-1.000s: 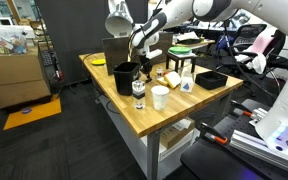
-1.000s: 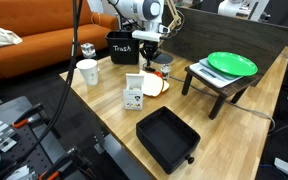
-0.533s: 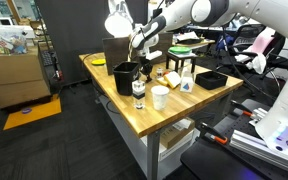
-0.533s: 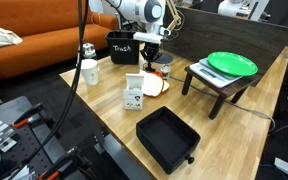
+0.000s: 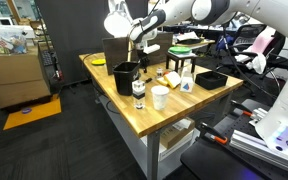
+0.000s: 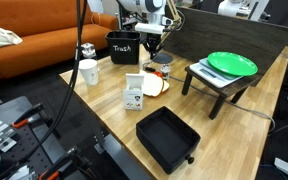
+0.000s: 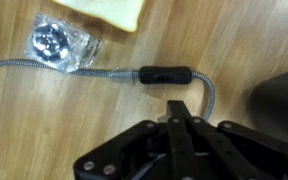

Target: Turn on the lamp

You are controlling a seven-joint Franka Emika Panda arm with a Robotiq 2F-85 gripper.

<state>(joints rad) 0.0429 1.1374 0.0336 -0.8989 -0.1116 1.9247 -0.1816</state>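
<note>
The lamp (image 5: 116, 20) has a dome shade that stands high over the back of the wooden table (image 5: 134, 112), and the shade looks bright white. Its braided metal cord with a black inline switch (image 7: 164, 75) lies on the tabletop in the wrist view. My gripper (image 7: 180, 108) is shut and empty, a short way above the switch. It also shows in both exterior views (image 5: 143, 44) (image 6: 154, 48), hanging over the back of the table beside the black bin.
A black bin marked "Trash" (image 6: 122, 46), a white cup (image 6: 88, 72), a small box (image 6: 135, 93) and a black tray (image 6: 167, 135) stand on the table. A green plate (image 6: 231, 64) rests on a small dark stand. An orange sofa (image 6: 34, 50) is behind.
My gripper has lifted up from the tabletop. The lamp shade has turned from grey to bright white.
</note>
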